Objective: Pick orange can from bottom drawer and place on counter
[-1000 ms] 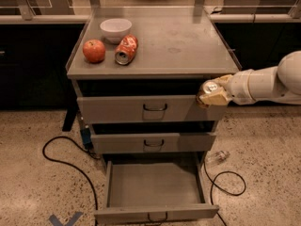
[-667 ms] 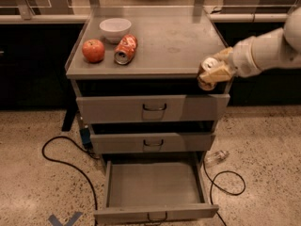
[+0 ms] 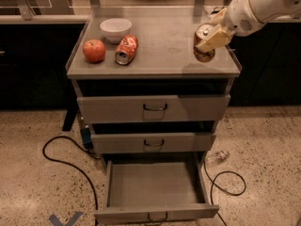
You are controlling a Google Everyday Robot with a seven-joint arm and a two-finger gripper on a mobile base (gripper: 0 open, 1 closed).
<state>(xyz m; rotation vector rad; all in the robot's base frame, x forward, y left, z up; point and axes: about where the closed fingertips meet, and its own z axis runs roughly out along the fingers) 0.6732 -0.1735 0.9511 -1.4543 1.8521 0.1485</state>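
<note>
Orange can [image 3: 204, 45] upright over the right side of the counter [image 3: 164, 46], near its right rim, pinched between the tan fingers [image 3: 215, 38] of the gripper [image 3: 209, 34]; touching the surface or just above it, cannot tell. White arm [image 3: 265, 4] reaching in from the upper right, angled down and leftward to the can. Bottom drawer [image 3: 155, 185] pulled out, well below.

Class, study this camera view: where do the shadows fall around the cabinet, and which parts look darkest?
Camera view: a soft shadow lies on the counter just in front of the orange can, which the gripper holds at the counter's right side, fingers closed on it. The recesses above the two upper drawers are darkest. The open bottom drawer is evenly lit, dimmer towards its back.
</note>
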